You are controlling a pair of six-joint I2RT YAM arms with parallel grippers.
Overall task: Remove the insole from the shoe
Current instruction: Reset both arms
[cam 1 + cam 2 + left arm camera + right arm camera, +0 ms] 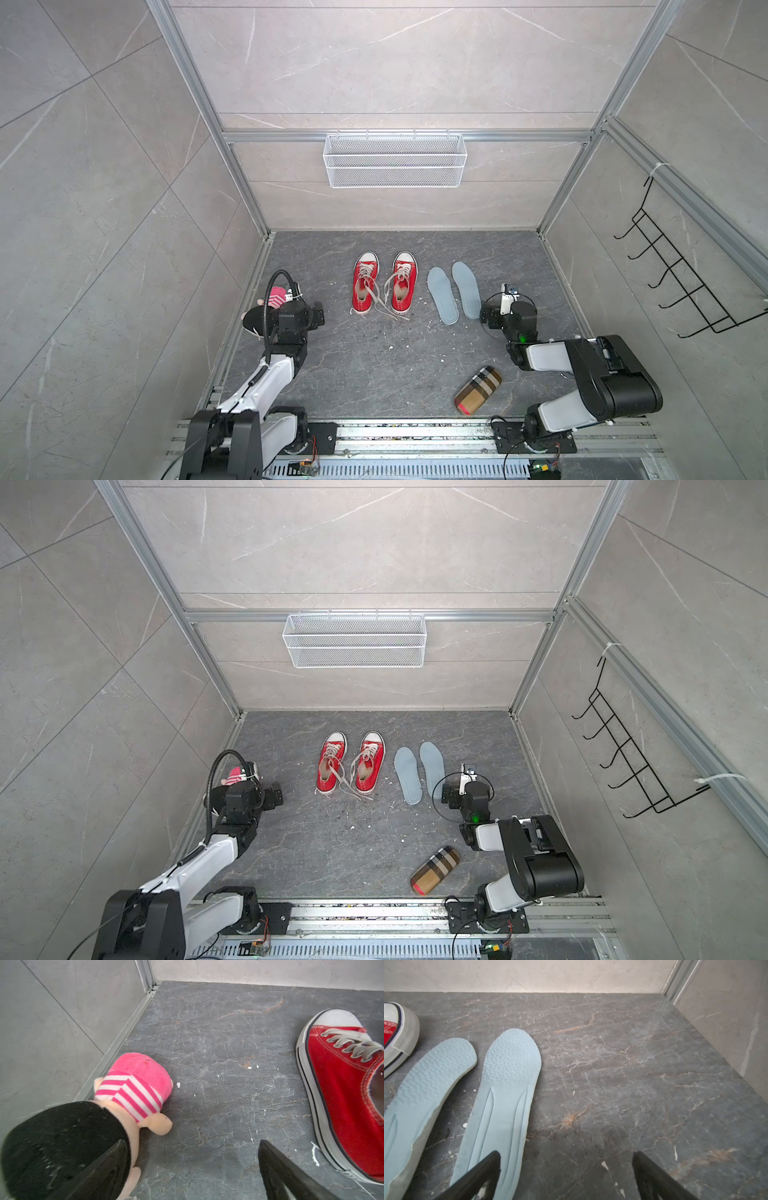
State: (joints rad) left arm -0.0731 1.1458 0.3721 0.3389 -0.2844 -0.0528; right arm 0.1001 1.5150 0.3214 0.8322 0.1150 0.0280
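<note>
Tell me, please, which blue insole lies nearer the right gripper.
The insole farther from the red shoes, beside the right gripper; the other insole lies between it and the shoes.

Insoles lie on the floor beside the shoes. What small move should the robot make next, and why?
Probably pull the open right claw back, away from the insoles. Both lie flat on the floor, outside the red shoes, and nothing is held: the left claw is open too. The task looks done.
</note>
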